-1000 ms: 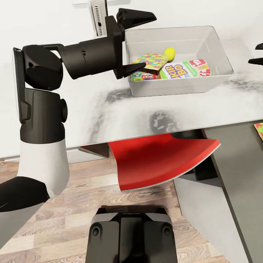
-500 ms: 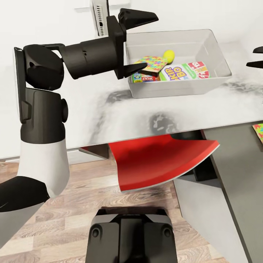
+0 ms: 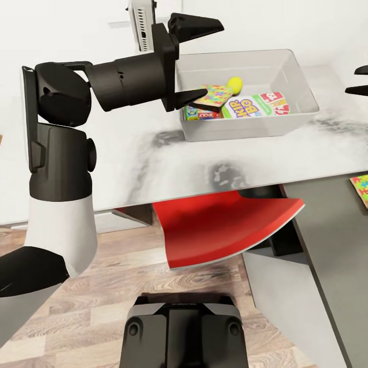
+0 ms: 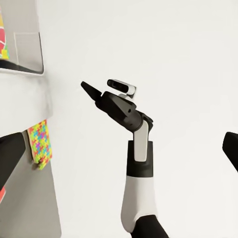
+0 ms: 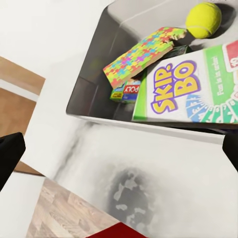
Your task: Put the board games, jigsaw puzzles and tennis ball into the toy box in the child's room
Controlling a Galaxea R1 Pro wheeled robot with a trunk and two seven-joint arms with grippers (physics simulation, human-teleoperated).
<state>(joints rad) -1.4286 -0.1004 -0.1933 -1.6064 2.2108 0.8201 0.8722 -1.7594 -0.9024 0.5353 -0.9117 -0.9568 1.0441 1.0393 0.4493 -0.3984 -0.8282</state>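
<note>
The left tool (image 3: 197, 59), fingers spread and empty, hangs at the toy box's (image 3: 301, 87) near end, above a jigsaw puzzle (image 3: 213, 95) inside; right tool's state unclear.

On the counter (image 3: 168, 163), toward its back right: the toy box (image 3: 301, 110). Inside it, the Skip-Bo board game (image 3: 255, 106) lying flat at the right, a jigsaw puzzle (image 3: 214, 95) tilted across a second board game (image 3: 200, 114) at the left, the tennis ball (image 3: 234, 83) behind the puzzle. On the lower section, far right: another jigsaw puzzle (image 3: 361, 187). Under the counter's front edge: a chair (image 3: 225, 230). Left of the box: the left gripper (image 3: 198, 60).
</note>
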